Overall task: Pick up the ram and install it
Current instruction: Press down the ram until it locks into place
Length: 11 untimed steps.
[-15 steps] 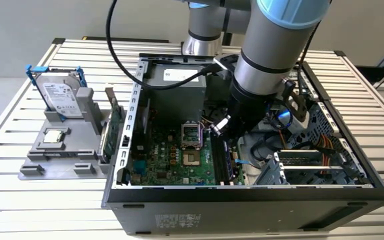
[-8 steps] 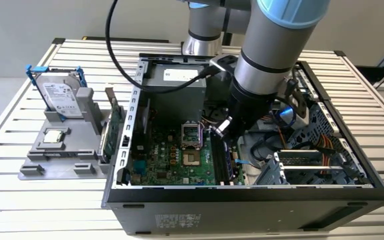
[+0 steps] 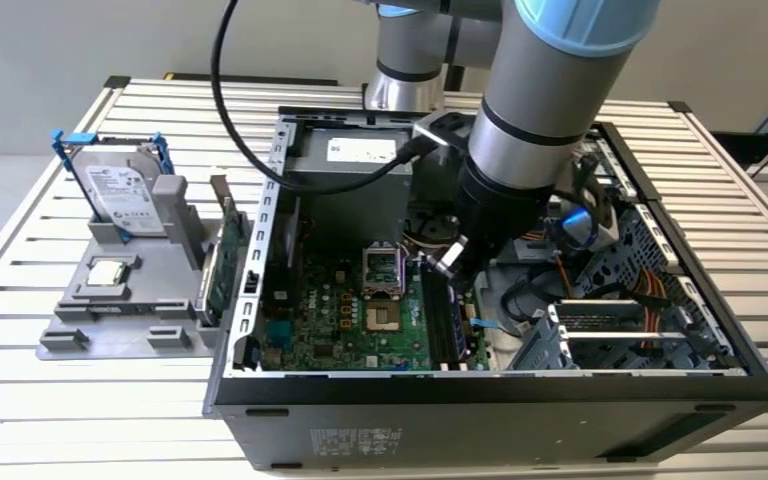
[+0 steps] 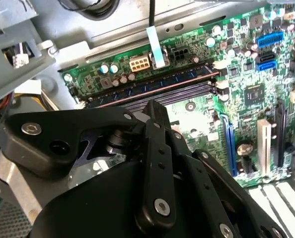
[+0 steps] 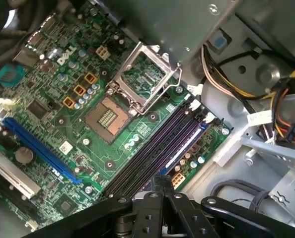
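1. The ram is sitting in the slot nearest the board's edge
2. The fingers are looking pressed together, holding nothing, hanging just above the slots
3. A crooked push could be bending the ram, or leaving it half in

One open computer case sat at the centre of the exterior view, holding one green motherboard. At the left, one grey stand held one silver hard drive and one green card.
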Each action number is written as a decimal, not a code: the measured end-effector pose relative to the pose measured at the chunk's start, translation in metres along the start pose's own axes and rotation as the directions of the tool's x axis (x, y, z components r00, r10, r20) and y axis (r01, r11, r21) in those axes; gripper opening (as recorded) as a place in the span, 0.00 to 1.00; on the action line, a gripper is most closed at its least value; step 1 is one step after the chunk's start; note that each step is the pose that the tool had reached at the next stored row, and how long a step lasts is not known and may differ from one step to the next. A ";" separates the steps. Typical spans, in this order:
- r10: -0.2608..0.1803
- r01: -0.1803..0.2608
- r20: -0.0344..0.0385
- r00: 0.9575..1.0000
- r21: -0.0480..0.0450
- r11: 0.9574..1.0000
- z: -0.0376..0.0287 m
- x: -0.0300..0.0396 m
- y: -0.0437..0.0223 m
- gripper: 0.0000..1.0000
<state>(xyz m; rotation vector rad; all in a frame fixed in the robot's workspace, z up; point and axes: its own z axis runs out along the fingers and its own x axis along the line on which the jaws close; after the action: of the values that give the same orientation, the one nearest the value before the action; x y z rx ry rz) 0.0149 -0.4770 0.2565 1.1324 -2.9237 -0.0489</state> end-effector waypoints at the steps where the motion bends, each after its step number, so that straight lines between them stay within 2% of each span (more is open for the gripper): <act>1: -0.015 0.015 0.000 1.000 0.000 1.000 0.0000 0.0000 0.0000 0.00; 6: -0.090 0.090 -0.003 0.996 -0.001 0.996 0.0000 -0.0001 0.0002 0.00; 11: -0.164 0.164 -0.005 0.986 -0.001 0.986 0.0000 -0.0002 0.0003 0.00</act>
<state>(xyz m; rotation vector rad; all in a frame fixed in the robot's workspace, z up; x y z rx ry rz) 0.0148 -0.4766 0.2566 1.3682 -2.8181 -0.0478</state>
